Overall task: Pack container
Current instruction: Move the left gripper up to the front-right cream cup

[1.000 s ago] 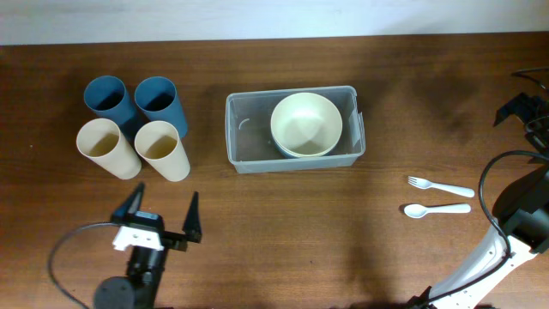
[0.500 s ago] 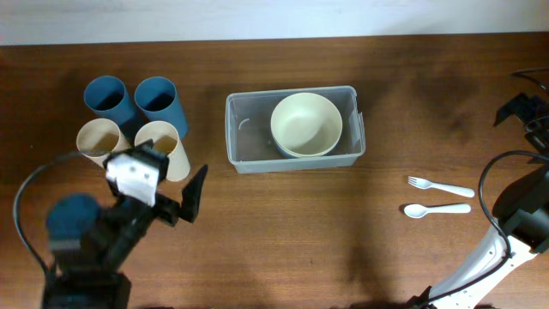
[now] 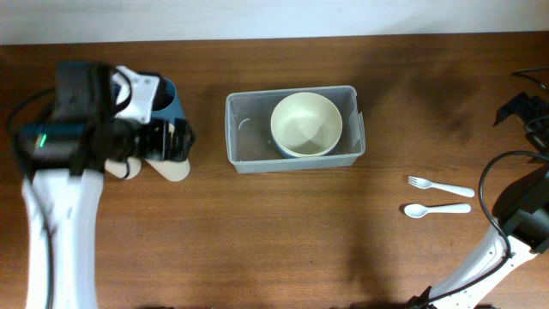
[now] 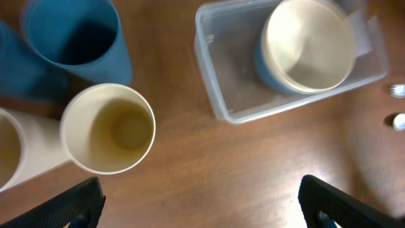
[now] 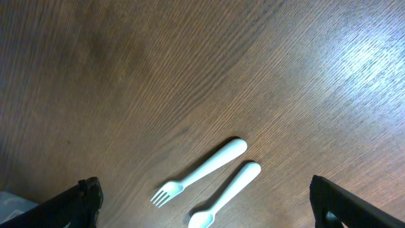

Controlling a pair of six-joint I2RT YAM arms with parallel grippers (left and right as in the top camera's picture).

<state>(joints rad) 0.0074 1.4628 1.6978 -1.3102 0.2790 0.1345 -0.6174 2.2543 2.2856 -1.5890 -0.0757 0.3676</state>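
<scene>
Your left gripper (image 4: 201,201) has swung forward, jaws spread wide and empty; the nearest cream cup (image 4: 109,136) lies just ahead-left, the container (image 4: 231,82) off to its right.

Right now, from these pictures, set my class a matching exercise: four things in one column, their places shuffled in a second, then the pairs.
Things
1 bowl
2 fork
3 blue cup
4 left gripper

Places
A beside a cream cup
B in the container
C open, above that cream cup
D beside the spoon

Pairs: 1-B, 2-D, 3-A, 4-C
</scene>
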